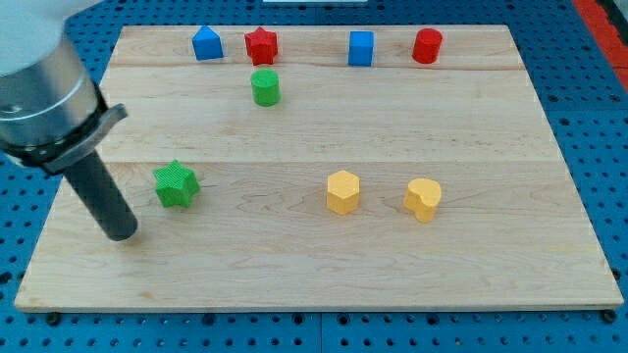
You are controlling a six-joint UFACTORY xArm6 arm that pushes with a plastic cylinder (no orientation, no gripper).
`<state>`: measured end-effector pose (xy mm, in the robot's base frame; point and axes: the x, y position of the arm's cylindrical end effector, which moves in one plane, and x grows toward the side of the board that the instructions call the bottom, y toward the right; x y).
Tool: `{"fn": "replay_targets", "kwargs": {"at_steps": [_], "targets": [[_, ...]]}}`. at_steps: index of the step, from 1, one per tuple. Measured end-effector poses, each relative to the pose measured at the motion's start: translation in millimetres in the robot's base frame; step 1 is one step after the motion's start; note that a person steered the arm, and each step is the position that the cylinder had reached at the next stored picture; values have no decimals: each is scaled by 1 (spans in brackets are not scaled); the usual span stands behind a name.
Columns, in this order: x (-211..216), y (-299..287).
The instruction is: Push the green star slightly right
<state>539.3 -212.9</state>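
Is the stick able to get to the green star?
Probably yes: my tip sits just to the view's left of the green star, slightly lower, with bare board between them.

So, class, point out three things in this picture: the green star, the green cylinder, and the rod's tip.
green star [177, 184]: camera view, middle of its top face.
green cylinder [265, 86]: camera view, centre of its body.
my tip [122, 235]: camera view, very end of the rod, at the view's left of the green star and slightly lower.
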Motion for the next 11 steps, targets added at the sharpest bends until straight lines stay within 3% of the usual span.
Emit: {"fn": "replay_targets", "kwargs": {"at_steps": [5, 7, 9, 11], "targets": [[-25, -10], [-53, 22], [-56, 81], [-56, 101]]}}
